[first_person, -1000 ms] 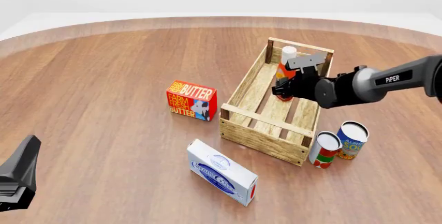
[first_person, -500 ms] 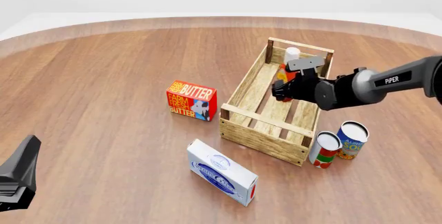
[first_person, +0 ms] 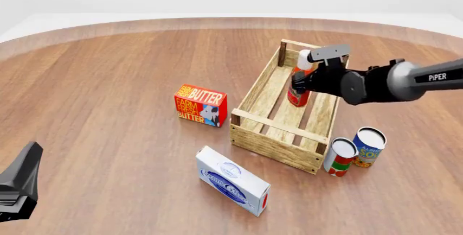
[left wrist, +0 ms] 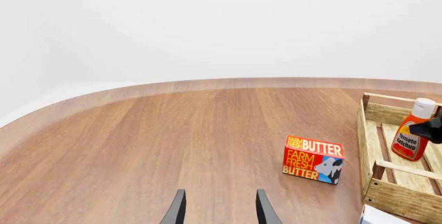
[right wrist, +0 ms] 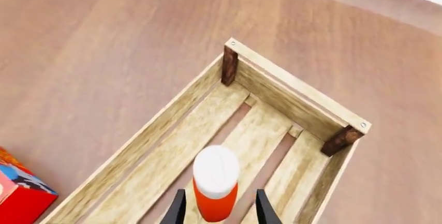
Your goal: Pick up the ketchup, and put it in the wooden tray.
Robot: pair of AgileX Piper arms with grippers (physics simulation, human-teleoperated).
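Note:
The ketchup point(first_person: 298, 98), a red-orange bottle with a white cap, stands upright on the slats in the far half of the wooden tray point(first_person: 275, 137). My right gripper point(first_person: 302, 80) is around its upper part. In the right wrist view the ketchup point(right wrist: 215, 175) sits between the fingers point(right wrist: 178, 209) with gaps on both sides, so the right gripper point(right wrist: 219, 211) is open. The far end board of the tray point(right wrist: 290, 84) lies beyond. In the left wrist view the ketchup point(left wrist: 412, 137) stands inside the tray point(left wrist: 394, 200). My left gripper point(left wrist: 217, 211) is open and empty, low at the near left point(first_person: 18, 186).
A red butter box point(first_person: 201, 105) stands left of the tray and also shows in the left wrist view point(left wrist: 314, 159). A white-and-blue box point(first_person: 233, 180) lies in front of the tray. A red-and-green can point(first_person: 340, 157) and a blue can point(first_person: 369, 146) stand at its near right corner.
The right gripper has let go of the ketchup and risen, pulling back to the right. The bottle now stands free in the tray. The left arm has not moved.

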